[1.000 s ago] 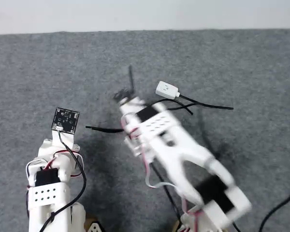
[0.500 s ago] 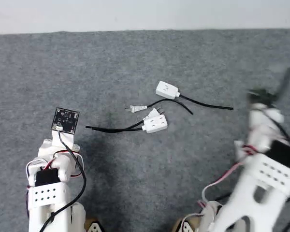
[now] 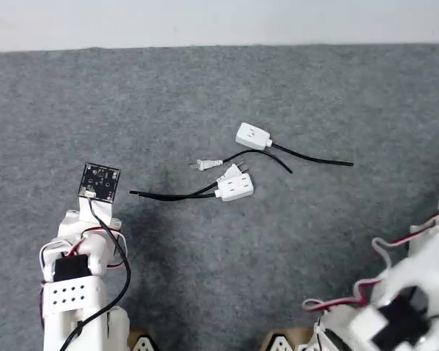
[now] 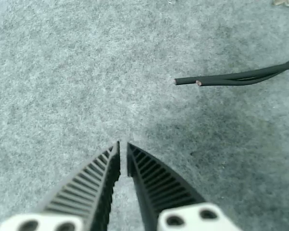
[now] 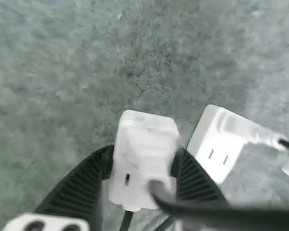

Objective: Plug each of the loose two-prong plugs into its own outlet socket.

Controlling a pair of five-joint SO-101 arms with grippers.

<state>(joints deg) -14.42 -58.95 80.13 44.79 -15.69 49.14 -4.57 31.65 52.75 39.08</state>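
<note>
One outlet socket is sitting inside the right claw; a second socket is lying just beside it.

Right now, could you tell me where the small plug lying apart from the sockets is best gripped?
Grip the small plug by its white body, coming down from above with fingers across its width. It lies flat on the carpet, prongs at one end and black cord leaving the other, so its sides look free.
</note>
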